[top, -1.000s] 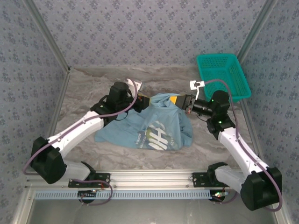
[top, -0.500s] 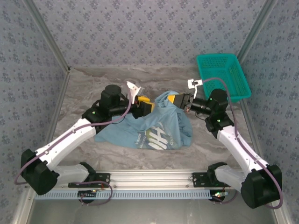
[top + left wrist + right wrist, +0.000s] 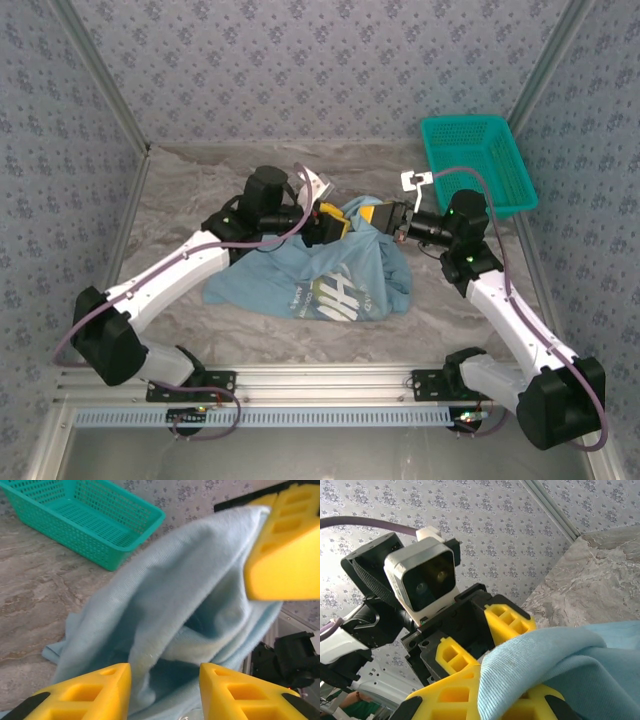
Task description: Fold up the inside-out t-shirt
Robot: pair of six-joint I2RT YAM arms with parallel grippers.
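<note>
The inside-out t-shirt is a light-blue heap at mid-table, white lettering showing on its near side. My right gripper is shut on the shirt's top edge and holds it raised; in the right wrist view the cloth drapes over the gripper. My left gripper faces it from the left, open. Its yellow fingers stand apart at either side of a hanging fold of the shirt without pinching it. The right gripper's finger shows just beyond that fold.
A teal mesh basket stands at the back right, behind the right arm, and also shows in the left wrist view as the basket. Bare marble table lies left of the shirt. Patterned walls close in the back and sides.
The left gripper drew back to the left, then came right again up to the raised shirt edge, its jaws wider than a second ago. The right gripper kept its hold and stayed in place.
</note>
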